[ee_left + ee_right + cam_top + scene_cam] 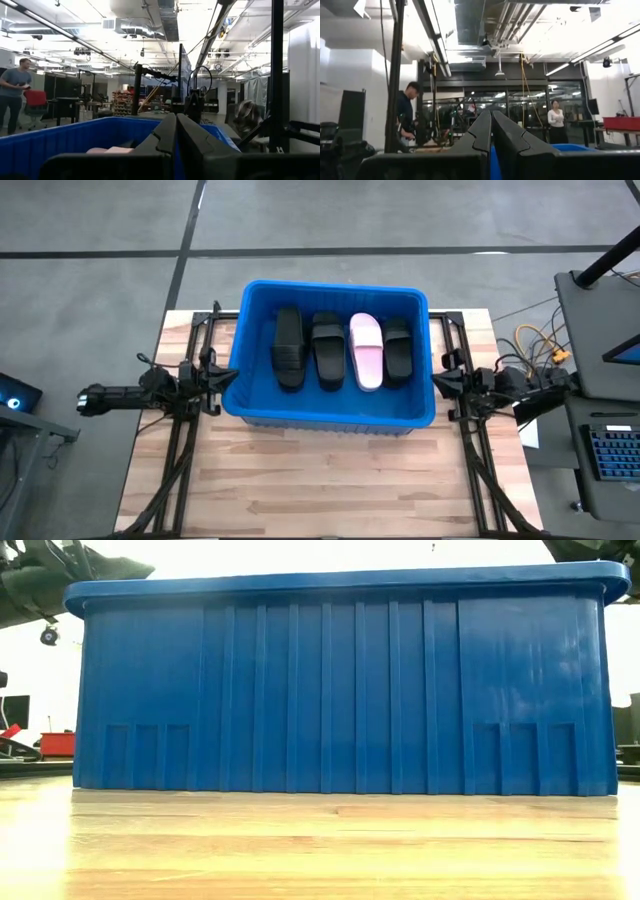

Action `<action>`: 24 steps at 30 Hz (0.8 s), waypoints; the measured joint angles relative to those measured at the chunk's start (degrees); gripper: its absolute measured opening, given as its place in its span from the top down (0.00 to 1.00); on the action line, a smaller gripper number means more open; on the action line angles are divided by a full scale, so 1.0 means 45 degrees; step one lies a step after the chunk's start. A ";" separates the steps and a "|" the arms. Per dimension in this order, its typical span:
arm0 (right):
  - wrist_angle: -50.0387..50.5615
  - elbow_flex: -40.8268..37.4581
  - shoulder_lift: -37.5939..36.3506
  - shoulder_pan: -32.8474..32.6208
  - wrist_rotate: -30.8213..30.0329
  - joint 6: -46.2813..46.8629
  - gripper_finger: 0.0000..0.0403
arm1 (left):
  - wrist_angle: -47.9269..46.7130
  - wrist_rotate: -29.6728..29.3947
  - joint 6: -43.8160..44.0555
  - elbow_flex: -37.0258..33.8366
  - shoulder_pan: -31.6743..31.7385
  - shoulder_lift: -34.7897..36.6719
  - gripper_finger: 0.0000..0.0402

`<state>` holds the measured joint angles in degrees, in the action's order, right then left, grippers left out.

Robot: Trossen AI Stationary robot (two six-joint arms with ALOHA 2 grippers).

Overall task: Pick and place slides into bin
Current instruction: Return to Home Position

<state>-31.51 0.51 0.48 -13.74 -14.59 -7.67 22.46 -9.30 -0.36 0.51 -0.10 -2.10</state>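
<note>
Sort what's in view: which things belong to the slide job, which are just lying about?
Job: large blue ribbed plastic bin; in it, three matte black slides and one pale pink slide; left gripper and right gripper, both shut, flanking the bin.
Lying about: orange cables and dark keyboard, beyond the right edge of the wooden table.

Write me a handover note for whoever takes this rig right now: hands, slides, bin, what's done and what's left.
The left hand is shut and empty, at the left side of the bin.
The right hand is shut and empty, at the bin's right side.
Four slides lie side by side in the bin: three black slides and one pink slide. Any beneath them would be hidden.
Done: no slide shows on the table.
Left: nothing to pick that I can see. Just check that both arms are parked at home.
</note>
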 joint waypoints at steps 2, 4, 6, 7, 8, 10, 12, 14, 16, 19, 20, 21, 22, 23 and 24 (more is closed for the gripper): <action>-0.0009 0.0000 0.0008 0.0000 0.0130 0.0026 0.98 | -0.0025 0.0005 0.0000 0.0000 0.0000 0.0004 1.00; 0.0205 0.0000 0.0008 0.0000 0.0353 0.0093 0.98 | -0.0020 0.0005 0.0000 0.0000 0.0000 -0.0016 1.00; 0.0610 0.0000 -0.0006 0.0002 0.0366 0.0453 0.98 | -0.0083 0.0005 0.0000 0.0000 0.0000 -0.0022 1.00; 0.0889 0.0000 -0.0004 0.0005 0.0349 0.0611 0.98 | -0.0089 0.0005 0.0005 0.0000 0.0000 -0.0017 1.00; 0.1159 0.0000 0.0002 0.0005 0.0347 0.0756 0.98 | -0.0087 0.0005 0.0005 0.0000 0.0000 -0.0016 1.00; 0.1458 0.0000 0.0013 0.0005 0.0344 0.1016 0.98 | -0.0086 0.0006 0.0005 0.0000 0.0000 -0.0013 1.00; 0.1433 0.0000 0.0018 0.0005 0.0344 0.1208 0.98 | -0.0079 0.0006 0.0005 0.0000 0.0000 -0.0013 1.00; 0.1442 0.0000 0.0008 0.0005 0.0344 0.1321 0.98 | -0.0083 0.0010 0.0001 0.0000 0.0000 -0.0016 1.00; 0.1431 0.0000 0.0013 0.0005 0.0339 0.1303 0.98 | -0.0073 0.0005 0.0000 0.0000 0.0000 -0.0011 1.00; 0.1433 0.0000 0.0018 0.0008 0.0163 0.1264 0.98 | -0.0073 0.0010 0.0000 -0.0005 0.0000 -0.0011 1.00; 0.1433 0.0000 0.0018 0.0005 -0.0033 0.1152 0.98 | -0.0073 0.0010 0.0000 -0.0002 0.0000 -0.0016 1.00; 0.1431 0.0000 0.0018 0.0005 -0.0253 0.1006 0.98 | -0.0073 0.0010 0.0000 -0.0003 0.0000 -0.0021 1.00; 0.1428 0.0000 0.0018 0.0010 -0.0464 0.0825 0.98 | -0.0074 0.0010 0.0000 -0.0005 0.0000 -0.0016 1.00; 0.1433 0.0000 0.0018 0.0010 -0.0637 0.0568 0.98 | -0.0083 0.0010 0.0000 -0.0005 0.0000 -0.0016 1.00; 0.1432 0.0000 0.0018 0.0010 -0.0776 0.0323 0.98 | -0.0087 0.0010 0.0000 -0.0005 0.0000 -0.0016 1.00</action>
<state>-25.06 0.51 0.56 -13.69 -18.08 -6.22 22.06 -9.26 -0.36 0.49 -0.10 -2.17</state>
